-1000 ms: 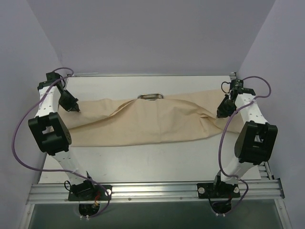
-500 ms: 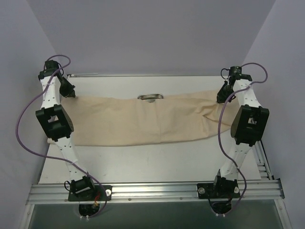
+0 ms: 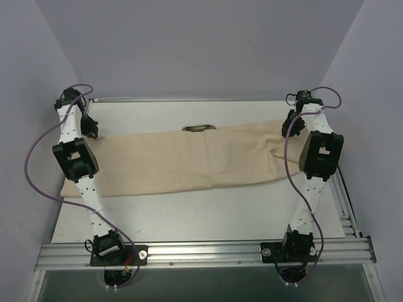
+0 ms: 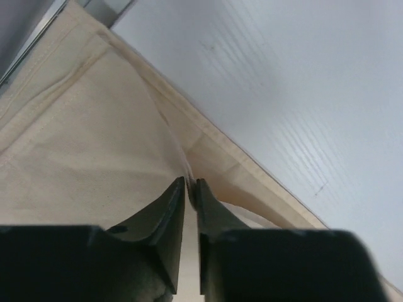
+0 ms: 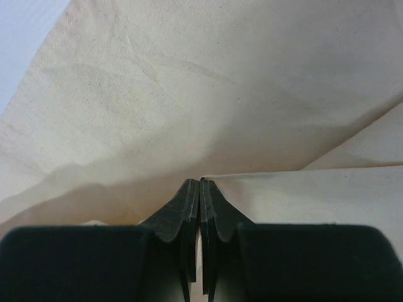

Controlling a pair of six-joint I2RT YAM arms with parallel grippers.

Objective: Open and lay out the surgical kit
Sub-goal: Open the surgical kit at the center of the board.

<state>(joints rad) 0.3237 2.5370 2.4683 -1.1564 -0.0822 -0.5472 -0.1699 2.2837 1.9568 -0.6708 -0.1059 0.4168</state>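
Top view. The beige cloth wrap (image 3: 189,160) lies in a long band across the bench (image 3: 189,214), running from the left arm to the right arm. It is rumpled toward the right end. The steel tray (image 3: 199,128) shows only as a sliver of shiny rim at the far edge of the cloth wrap, near the middle. The rest of it sits under the fabric, so its contents are hidden. The left hand (image 3: 92,130) is at the far-left corner of the wrap and the right hand (image 3: 288,129) is at the far-right corner. Both are down near the cloth.

Left wrist view. The fingertips stand a thin slit apart. A raised crease of hemmed cloth runs straight up to them (pinched or let go, I cannot tell). Bare white bench lies beyond the hem, to the right.

Right wrist view. The fingers are nearly closed, a small gap between them. A fold of the wrap meets them exactly at the tips, with taut cloth fanning away above, so this hand is gripping the cloth wrap.
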